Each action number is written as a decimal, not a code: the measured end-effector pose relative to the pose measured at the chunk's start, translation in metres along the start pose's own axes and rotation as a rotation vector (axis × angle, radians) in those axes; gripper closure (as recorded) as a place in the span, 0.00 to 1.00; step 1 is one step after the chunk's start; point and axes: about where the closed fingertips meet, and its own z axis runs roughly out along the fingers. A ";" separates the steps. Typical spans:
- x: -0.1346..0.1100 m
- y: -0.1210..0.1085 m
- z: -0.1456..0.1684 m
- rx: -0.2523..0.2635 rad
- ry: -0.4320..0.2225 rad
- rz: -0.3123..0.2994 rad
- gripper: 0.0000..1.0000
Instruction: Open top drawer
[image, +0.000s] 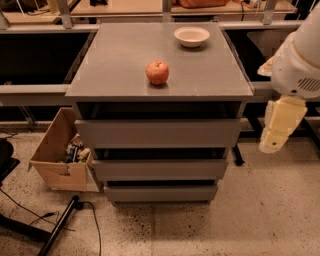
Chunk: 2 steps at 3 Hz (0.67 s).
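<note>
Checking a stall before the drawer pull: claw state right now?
Claw: open; it hangs to the right of the top drawer, apart from it.
</note>
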 end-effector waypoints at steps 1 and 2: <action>0.009 -0.029 0.079 0.011 0.146 -0.066 0.00; 0.023 -0.052 0.120 0.033 0.263 -0.103 0.00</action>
